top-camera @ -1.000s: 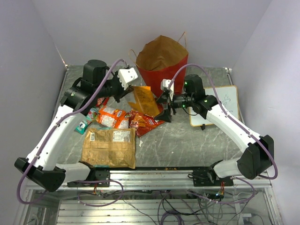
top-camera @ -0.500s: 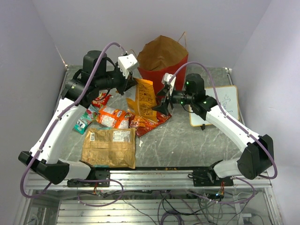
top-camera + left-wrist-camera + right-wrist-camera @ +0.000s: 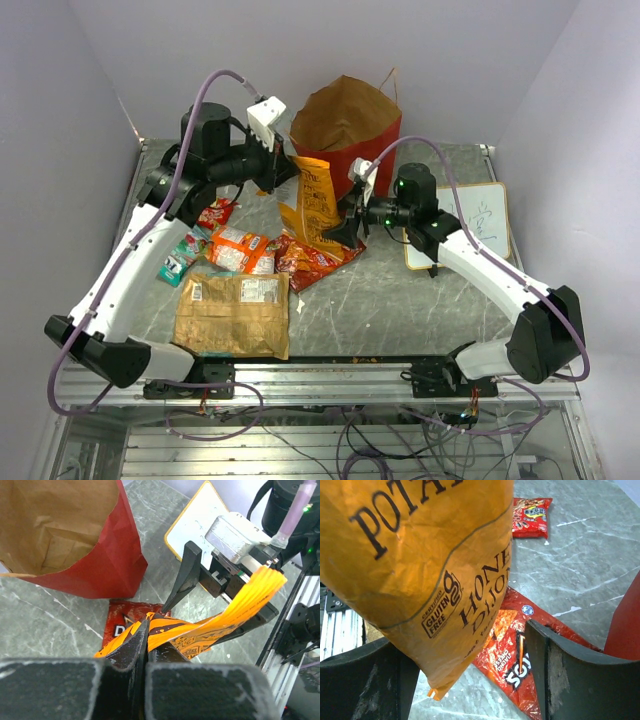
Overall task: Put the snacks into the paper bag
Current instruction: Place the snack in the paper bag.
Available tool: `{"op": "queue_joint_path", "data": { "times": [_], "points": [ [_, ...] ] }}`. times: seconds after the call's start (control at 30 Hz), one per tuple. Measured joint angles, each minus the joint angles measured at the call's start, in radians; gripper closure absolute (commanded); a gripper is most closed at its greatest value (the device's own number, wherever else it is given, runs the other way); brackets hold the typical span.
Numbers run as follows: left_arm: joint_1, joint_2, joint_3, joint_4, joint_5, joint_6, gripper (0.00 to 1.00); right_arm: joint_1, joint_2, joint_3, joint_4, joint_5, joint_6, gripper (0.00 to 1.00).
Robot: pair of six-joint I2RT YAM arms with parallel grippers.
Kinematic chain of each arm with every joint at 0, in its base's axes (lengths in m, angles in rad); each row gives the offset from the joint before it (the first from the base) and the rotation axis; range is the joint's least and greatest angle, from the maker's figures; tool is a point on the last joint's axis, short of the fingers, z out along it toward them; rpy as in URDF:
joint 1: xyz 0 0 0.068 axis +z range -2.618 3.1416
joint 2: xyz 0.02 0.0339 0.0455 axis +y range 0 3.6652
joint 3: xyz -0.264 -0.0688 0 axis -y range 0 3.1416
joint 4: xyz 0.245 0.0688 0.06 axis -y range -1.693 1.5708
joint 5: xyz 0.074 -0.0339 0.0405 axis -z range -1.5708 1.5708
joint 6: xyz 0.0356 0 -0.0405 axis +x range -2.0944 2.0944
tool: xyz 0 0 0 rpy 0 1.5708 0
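The left hand (image 3: 145, 647), clamped on the crinkly orange-yellow chip bag (image 3: 313, 205), has lifted it off the grey counter (image 3: 400, 300) beside the upright red paper bag (image 3: 372, 155) (right hand (image 3: 470, 672) spread wide around its lower end), so bagging looks close.

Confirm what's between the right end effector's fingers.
The orange chip bag, pinched by the left end effector, hangs between the open fingers of the right end effector; the right wrist view shows it.

Grey marbled table (image 3: 400, 300) enclosed by plain lavender walls (image 3: 470, 60)
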Motion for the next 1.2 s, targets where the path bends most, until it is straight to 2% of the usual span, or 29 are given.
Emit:
{"op": "queue_joint_path", "data": {
  "times": [0.17, 0.3, 0.37, 0.4, 0.43, 0.57, 0.87, 1.0, 1.2],
  "points": [
    [0.0, 0.025, -0.005, 0.03, 0.0, -0.075, 0.93, -0.006, 0.0, -0.018, 0.055, 0.002, 0.047, 0.53],
    [0.004, 0.025, -0.028, 0.065, 0.002, -0.129, 0.93, -0.058, 0.0, -0.034, 0.102, -0.016, 0.102, 0.73],
    [0.015, 0.025, -0.047, 0.091, 0.009, -0.159, 0.93, -0.084, 0.0, -0.04, 0.125, -0.027, 0.124, 0.88],
    [0.021, 0.025, -0.057, 0.103, 0.014, -0.174, 0.9, -0.094, 0.0, -0.041, 0.133, -0.032, 0.131, 0.97],
    [0.028, 0.025, -0.066, 0.112, 0.018, -0.187, 0.84, -0.101, 0.0, -0.041, 0.136, -0.039, 0.134, 1.0],
    [0.042, 0.025, -0.08, 0.138, 0.022, -0.198, 0.6, -0.129, 0.0, -0.042, 0.14, -0.07, 0.141, 1.0],
    [0.085, 0.018, -0.08, 0.213, -0.019, -0.137, 0.18, -0.256, -0.063, 0.02, -0.053, -0.128, 0.085, 1.0],
    [0.119, 0.022, -0.08, 0.269, -0.054, -0.134, 0.1, -0.282, -0.127, 0.087, -0.154, -0.078, 0.037, 1.0],
    [0.135, 0.082, -0.071, 0.361, -0.089, -0.095, 0.12, -0.319, -0.183, 0.162, -0.24, 0.035, 0.027, 1.0]
  ]
}}
